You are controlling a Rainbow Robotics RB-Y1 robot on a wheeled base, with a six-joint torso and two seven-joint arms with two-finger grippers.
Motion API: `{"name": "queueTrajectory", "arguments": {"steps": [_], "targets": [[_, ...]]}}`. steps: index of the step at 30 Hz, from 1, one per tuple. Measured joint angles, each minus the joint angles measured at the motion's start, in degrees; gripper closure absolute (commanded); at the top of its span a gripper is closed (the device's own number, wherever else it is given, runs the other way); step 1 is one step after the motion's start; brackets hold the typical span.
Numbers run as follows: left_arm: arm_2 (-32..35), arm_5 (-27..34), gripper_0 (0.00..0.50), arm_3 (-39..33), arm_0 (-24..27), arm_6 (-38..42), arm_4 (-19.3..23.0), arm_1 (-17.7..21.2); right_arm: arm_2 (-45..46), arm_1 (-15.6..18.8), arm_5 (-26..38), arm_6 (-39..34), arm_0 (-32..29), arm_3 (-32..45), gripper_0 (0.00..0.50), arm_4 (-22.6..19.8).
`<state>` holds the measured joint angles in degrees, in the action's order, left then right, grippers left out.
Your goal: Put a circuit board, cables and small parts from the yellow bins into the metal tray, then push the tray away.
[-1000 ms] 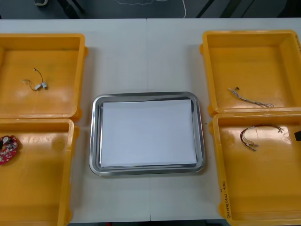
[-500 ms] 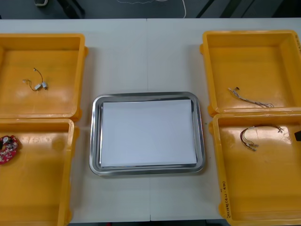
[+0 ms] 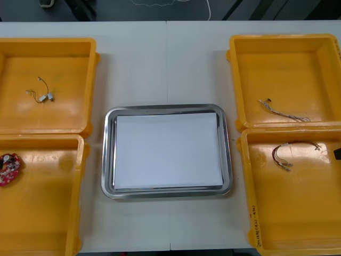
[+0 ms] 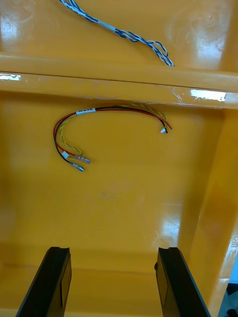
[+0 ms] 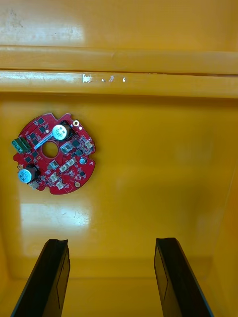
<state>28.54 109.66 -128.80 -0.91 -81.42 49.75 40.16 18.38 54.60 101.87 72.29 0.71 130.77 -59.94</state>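
The metal tray (image 3: 108, 154), white inside, lies at the middle of the table with nothing in it. A round red circuit board (image 3: 8, 168) lies in the near left yellow bin (image 3: 81, 176). My left gripper (image 5: 111, 241) hovers open over this bin, with the circuit board (image 5: 53, 154) ahead of its fingers and off to one side. My right gripper (image 4: 113, 249) hangs open above the near right bin (image 3: 244, 181). The red and yellow cable (image 4: 114, 109) lies curled ahead of it, untouched, and appears as the red and yellow cable (image 3: 290, 153) from the front.
The far left bin (image 3: 91, 80) holds a short dark cable with small light ends (image 3: 41, 95). A twisted blue and white cable (image 3: 282, 111) lies in the far right bin (image 3: 234, 80), also seen as the blue and white cable (image 4: 124, 34) beyond the bin wall.
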Motion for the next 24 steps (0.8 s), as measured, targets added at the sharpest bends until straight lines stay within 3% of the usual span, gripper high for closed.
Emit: {"name": "queueTrajectory", "arguments": {"steps": [24], "targets": [[0.0, 0.0, 0.0, 0.0, 0.0, 0.0, 0.0, 0.0, 0.0, 0.0, 0.0, 0.0, 0.0, 0.0, 0.0, 0.0]]}}
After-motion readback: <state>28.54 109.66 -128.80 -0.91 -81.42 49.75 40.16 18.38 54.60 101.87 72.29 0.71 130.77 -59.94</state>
